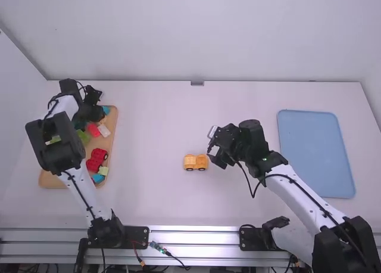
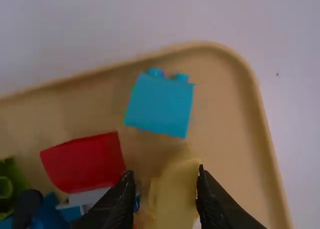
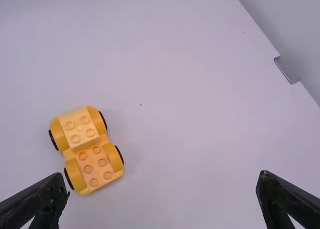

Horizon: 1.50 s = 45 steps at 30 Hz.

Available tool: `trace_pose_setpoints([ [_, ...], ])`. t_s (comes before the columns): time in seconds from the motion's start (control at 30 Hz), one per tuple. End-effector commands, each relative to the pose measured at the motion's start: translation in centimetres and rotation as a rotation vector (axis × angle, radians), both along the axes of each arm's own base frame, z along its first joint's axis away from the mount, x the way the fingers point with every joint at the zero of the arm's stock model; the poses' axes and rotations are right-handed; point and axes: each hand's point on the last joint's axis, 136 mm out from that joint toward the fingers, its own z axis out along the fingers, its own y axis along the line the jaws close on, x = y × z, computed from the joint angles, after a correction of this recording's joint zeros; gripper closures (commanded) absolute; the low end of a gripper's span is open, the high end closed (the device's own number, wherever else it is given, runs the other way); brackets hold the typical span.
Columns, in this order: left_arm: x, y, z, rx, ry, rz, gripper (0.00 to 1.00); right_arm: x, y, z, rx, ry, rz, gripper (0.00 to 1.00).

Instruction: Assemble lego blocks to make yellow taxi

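"How many things were there?"

"One orange-yellow wheeled base (image 3: pixel 86 151) with four black wheels, near the middle of the worktop (image 1: pixel 149 130), nearer its front edge than its back. Two trays: the wooden tray (image 1: pixel 108 140) by the left edge, the blue tray (image 1: pixel 315 154) toward the right."

"And the grippers?"

"The right gripper (image 1: pixel 215 148) hung just beside the base, fingers wide apart. The left gripper (image 1: pixel 93 111) was near the wooden tray's far right corner, its fingers apart with one yellow block (image 2: pixel 176 196) between."

"Room to move?"

"A broad open stretch separated wooden tray and base."
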Motion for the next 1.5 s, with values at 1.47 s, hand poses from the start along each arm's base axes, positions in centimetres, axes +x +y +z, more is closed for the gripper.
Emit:
trace_pose_setpoints([
  [1.47, -0.1, -1.0, -1.4, -0.025, 0.003, 0.004, 0.98, 0.4, 0.3, 1.0, 0.050, -0.011, -0.029, 0.01],
])
